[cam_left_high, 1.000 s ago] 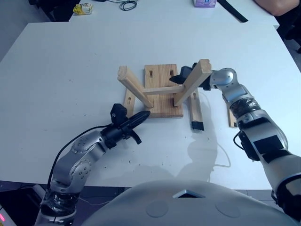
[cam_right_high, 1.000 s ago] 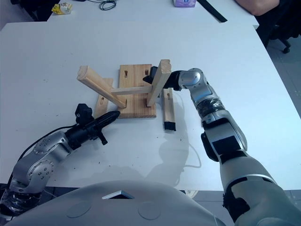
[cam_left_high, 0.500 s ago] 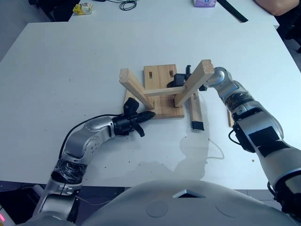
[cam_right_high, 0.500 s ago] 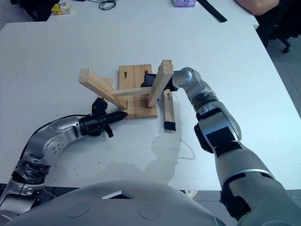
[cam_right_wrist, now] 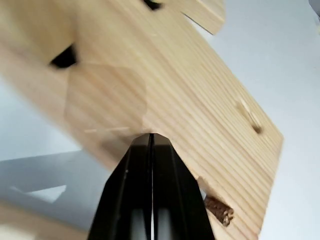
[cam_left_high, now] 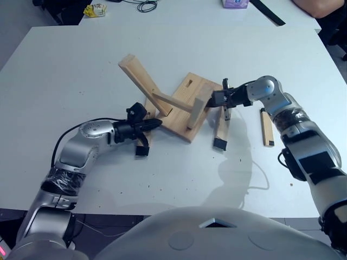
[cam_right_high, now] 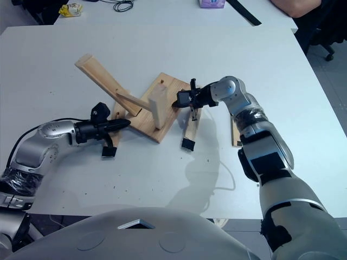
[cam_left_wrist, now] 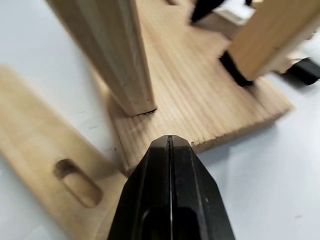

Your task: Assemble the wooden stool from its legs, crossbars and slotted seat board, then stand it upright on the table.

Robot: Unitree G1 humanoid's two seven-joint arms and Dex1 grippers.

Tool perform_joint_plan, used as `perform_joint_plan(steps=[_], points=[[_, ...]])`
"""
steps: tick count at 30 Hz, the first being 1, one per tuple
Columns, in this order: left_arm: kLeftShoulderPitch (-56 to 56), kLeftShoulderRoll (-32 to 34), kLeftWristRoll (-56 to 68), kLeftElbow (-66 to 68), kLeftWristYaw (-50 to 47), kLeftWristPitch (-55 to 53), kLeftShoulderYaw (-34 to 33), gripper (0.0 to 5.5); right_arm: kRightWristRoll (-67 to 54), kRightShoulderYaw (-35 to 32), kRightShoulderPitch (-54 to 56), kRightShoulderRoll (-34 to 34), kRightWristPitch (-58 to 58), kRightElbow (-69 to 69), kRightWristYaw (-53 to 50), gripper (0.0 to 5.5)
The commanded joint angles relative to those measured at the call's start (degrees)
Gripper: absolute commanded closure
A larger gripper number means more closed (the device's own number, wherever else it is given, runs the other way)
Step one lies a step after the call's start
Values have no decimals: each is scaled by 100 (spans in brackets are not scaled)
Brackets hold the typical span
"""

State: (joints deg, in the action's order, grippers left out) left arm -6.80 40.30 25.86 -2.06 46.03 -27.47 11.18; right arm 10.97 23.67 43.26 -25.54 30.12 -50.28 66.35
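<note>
- As I judge it, the stool is partly built. Two legs of equal length stand in the seat board (cam_left_high: pixel 179 121), joined by one crossbar (cam_left_high: pixel 173 102). The board lies flat between my two pincers.
- Left to fit: a loose leg (cam_left_high: pixel 221 127) just beside the right pincer (cam_left_high: pixel 217 98), a thin stick (cam_left_high: pixel 265 129) farther out from it, and a slotted piece (cam_left_wrist: pixel 30 150) under the left pincer (cam_left_high: pixel 155 123). Then the stool must be stood upright.
- Left pincer: fingers together, empty, its tip just short of the board's edge.
- Right pincer: fingers together, empty, its nose at the board's edge.
- The head views give the layout. The left wrist view adds the slot, and the right wrist view empty slots (cam_right_wrist: pixel 218 210) in the board's end.
</note>
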Motion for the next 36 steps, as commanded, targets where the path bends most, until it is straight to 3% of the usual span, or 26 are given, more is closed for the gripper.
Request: perform_joint_plan(steps=[1,11,18,22,27,36], points=[[385,237,-601,637,-162,-306,100,550,-230,14,-797,-220,-505,1020,381,548],[289,34,-658,1043,-386,-79,-253,550,-988,-106,-2033,-492,-2082,3768,604,548],[-27,-380,-368,1143,-755,110,-968,550,-1504,-617,-1997,-428,-2985,4413,243,548],[5,-568,169,401,-974,-187,-1661,550,-1512,-1053,-1229,-401,-3099,3778,-205,548],[319,-690,462,-813,-1399,-795,-1991,550,-258,-650,-457,-379,-2052,1774,-1266,548],[1100,-584,166,-1865,-1726,-1639,-1475,550,467,-71,-530,-42,-1123,889,-1658,548]])
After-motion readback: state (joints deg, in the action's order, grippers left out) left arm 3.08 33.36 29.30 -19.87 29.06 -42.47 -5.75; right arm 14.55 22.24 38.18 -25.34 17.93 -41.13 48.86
